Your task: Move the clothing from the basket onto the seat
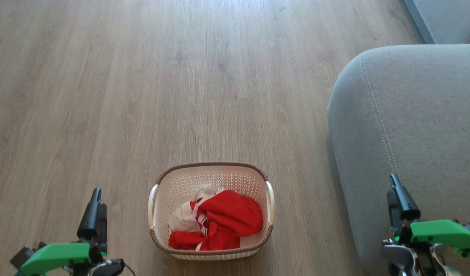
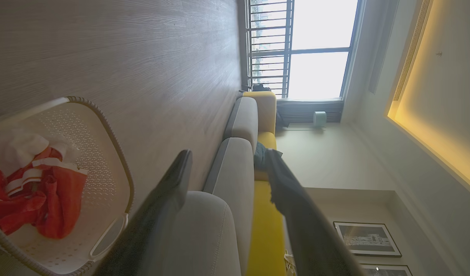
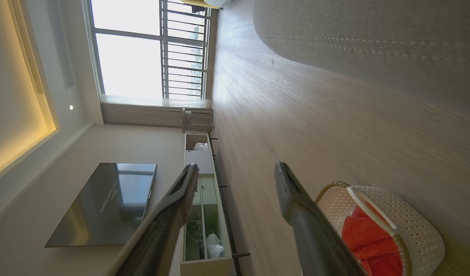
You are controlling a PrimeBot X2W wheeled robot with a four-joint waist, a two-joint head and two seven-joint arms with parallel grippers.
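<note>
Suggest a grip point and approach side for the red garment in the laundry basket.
Probably the bunched red fold on top of the red garment, right of the white cloth. Come straight down from above: walls of the laundry basket ring the heap, only the top is open, and the crumpled fabric humps up there. The open right gripper sits nearer the sofa seat.

My left gripper and my right gripper each end in two long, matte black plastic fingers that taper to narrow, rounded tips. Behind each pair sits a bright green, wedge-shaped plastic cover over dark joints and fittings. A silvery metal bracket shows beneath my right cover, and a thin black cable curls off my left wrist.
</note>
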